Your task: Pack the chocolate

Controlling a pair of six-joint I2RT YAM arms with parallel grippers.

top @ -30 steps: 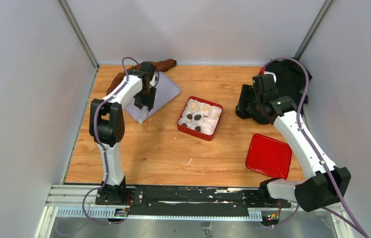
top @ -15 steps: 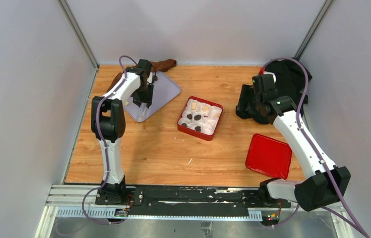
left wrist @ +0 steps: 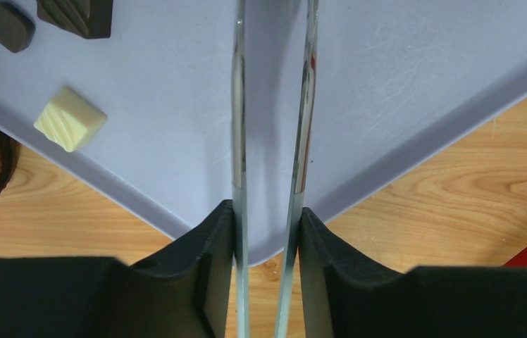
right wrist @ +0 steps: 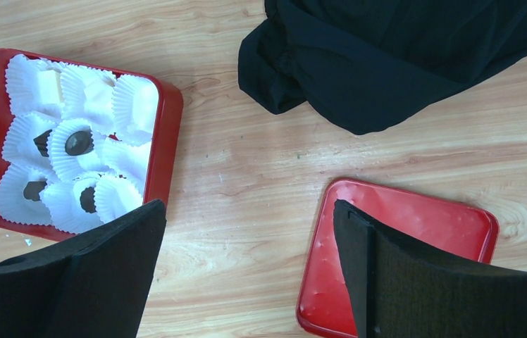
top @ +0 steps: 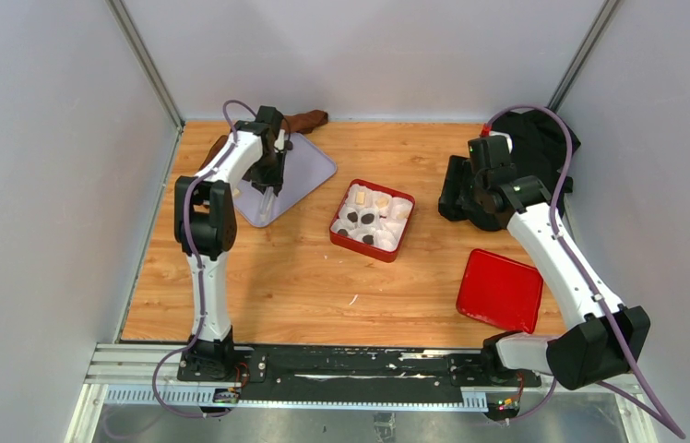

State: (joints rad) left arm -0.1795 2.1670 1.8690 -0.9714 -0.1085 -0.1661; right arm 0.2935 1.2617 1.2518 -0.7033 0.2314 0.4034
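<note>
Chocolate pieces lie on a lavender tray (left wrist: 401, 63): a cream ridged one (left wrist: 70, 119) and two dark ones (left wrist: 8, 26) at the top left of the left wrist view. My left gripper (left wrist: 268, 211) is shut on metal tongs (left wrist: 238, 105), whose two blades reach over the tray, apart and empty. In the top view it (top: 270, 177) hangs over the tray (top: 312, 171). The red box (right wrist: 165, 134) of white paper cups holds several dark pieces (right wrist: 78, 142) and two cream ones (right wrist: 49, 84). My right gripper (right wrist: 246, 208) is open and empty above the wood.
A red lid (top: 500, 290) lies flat at the right front, also under my right finger (right wrist: 416, 232). A black cloth (right wrist: 401, 56) lies at the back right. A brown cloth (top: 304, 120) sits behind the tray. The red box (top: 372, 220) stands mid-table.
My left gripper has moved a little toward the back over the tray with the tongs. The right arm has barely moved.
</note>
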